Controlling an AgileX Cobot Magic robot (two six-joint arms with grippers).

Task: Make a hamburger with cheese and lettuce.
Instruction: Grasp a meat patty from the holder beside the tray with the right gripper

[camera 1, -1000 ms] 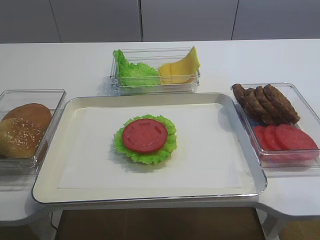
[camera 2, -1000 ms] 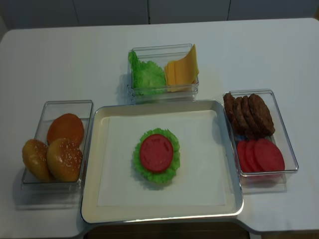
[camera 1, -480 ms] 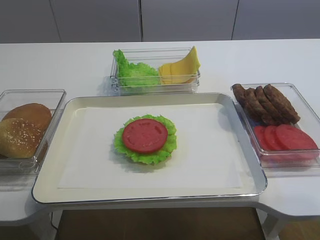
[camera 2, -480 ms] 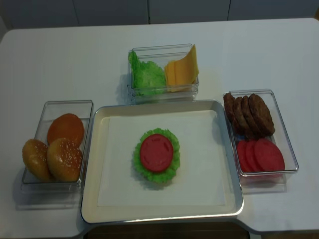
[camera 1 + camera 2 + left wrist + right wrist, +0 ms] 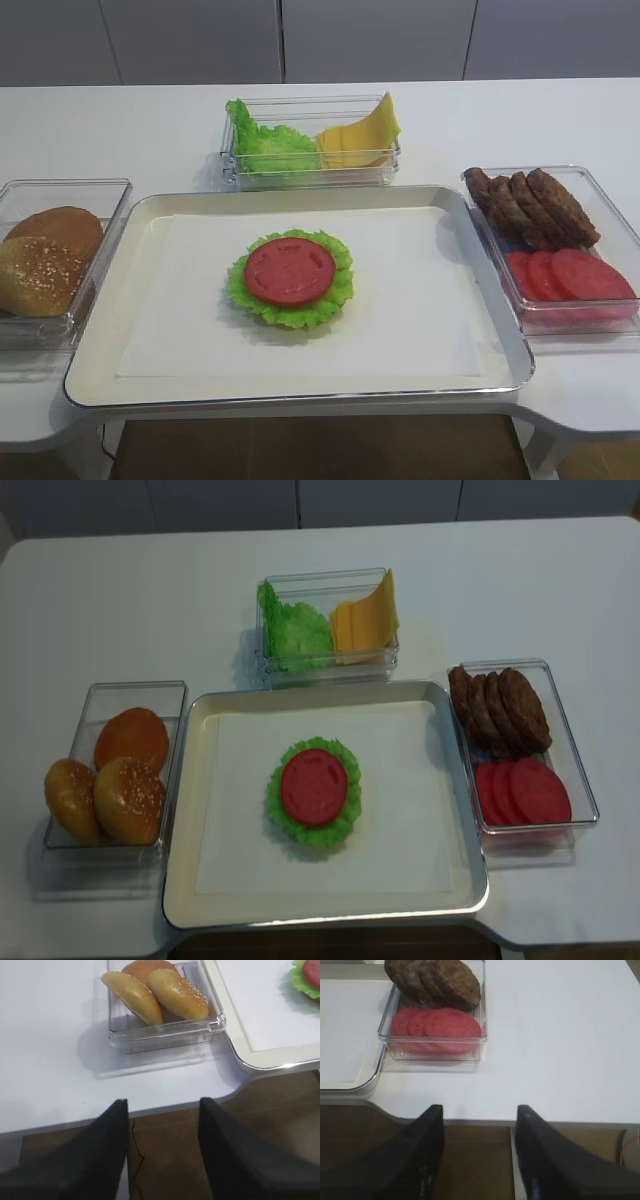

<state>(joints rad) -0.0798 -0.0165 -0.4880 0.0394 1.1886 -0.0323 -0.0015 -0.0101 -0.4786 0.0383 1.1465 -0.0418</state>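
The hamburger (image 5: 290, 277) (image 5: 314, 791) lies in the middle of the white tray (image 5: 150, 215) (image 5: 200, 730), a frilly green rim under a red tomato disc. Its edge shows at the top right of the left wrist view (image 5: 306, 975). Lettuce (image 5: 262, 143) (image 5: 293, 630) and cheese (image 5: 362, 137) (image 5: 368, 620) share a clear box behind the tray. My right gripper (image 5: 478, 1110) hangs open and empty off the table's front edge, below the box of patties. My left gripper (image 5: 162, 1104) is open and empty too, off the front edge near the bun box. Neither gripper shows in the high views.
A clear box on the right holds brown patties (image 5: 530, 205) (image 5: 435, 980) and tomato slices (image 5: 570, 275) (image 5: 437, 1027). A clear box on the left holds sesame buns (image 5: 45, 260) (image 5: 160, 992) (image 5: 110, 780). Brown floor lies under both grippers, past the table's front edge (image 5: 545, 1121).
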